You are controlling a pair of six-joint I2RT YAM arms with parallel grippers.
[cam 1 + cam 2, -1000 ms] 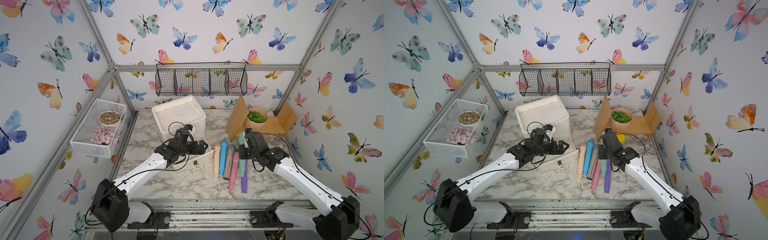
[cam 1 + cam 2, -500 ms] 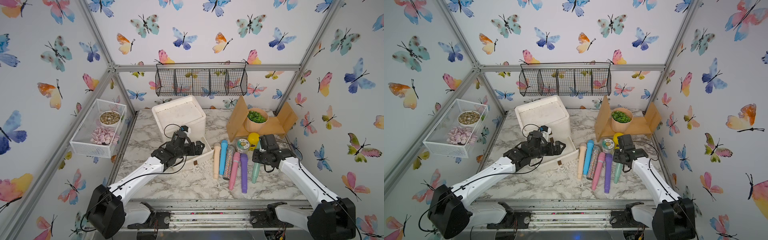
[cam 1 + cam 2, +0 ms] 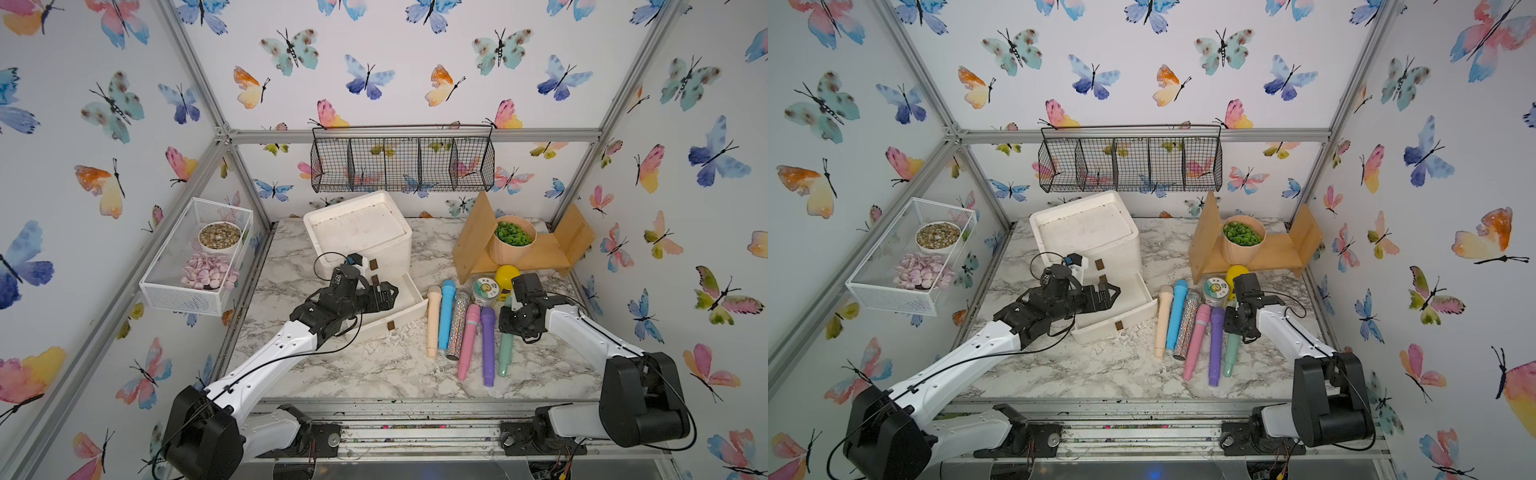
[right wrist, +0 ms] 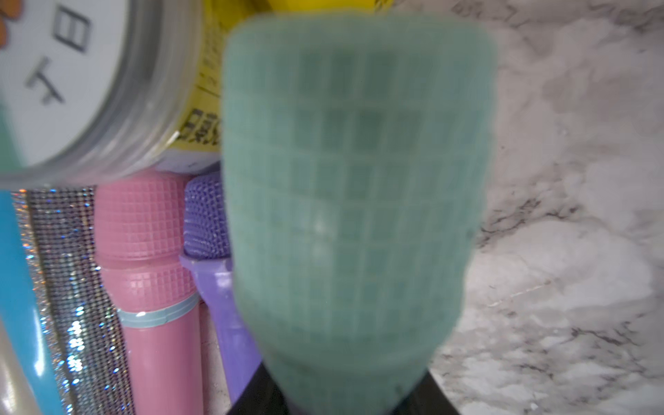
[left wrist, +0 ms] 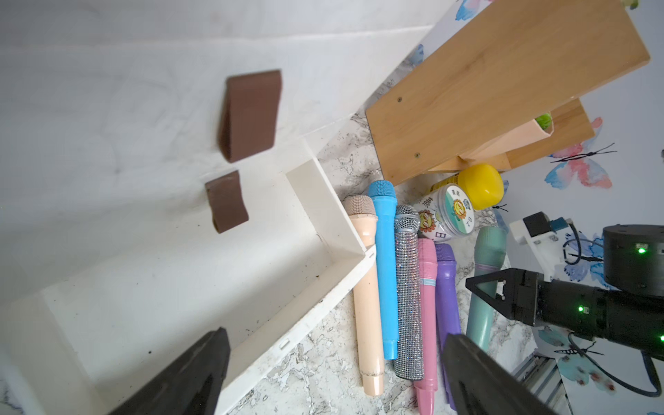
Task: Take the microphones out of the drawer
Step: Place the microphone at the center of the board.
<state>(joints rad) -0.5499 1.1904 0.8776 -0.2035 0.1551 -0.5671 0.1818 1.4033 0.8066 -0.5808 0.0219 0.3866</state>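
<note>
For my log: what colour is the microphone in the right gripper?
Teal microphone, clearest in the right wrist view.

The teal microphone (image 3: 505, 353) is out of the drawer (image 3: 409, 291), clamped between the fingers of my right gripper (image 5: 481, 287), which grips it just below the head. It is a slim, smooth stick with a rounded head marked in a fine grid. It lies lengthwise, head toward the back wall and handle toward the front edge, just beside the purple microphone (image 3: 488, 345) and roughly parallel to it. It sits low over the marble tabletop (image 3: 374, 374); I cannot tell whether it touches the marble. The drawer is white, the lowest in the white cabinet (image 3: 357, 224), pulled well out, with a brown tab handle on its front. Its floor shows white with a few dark specks.
</note>
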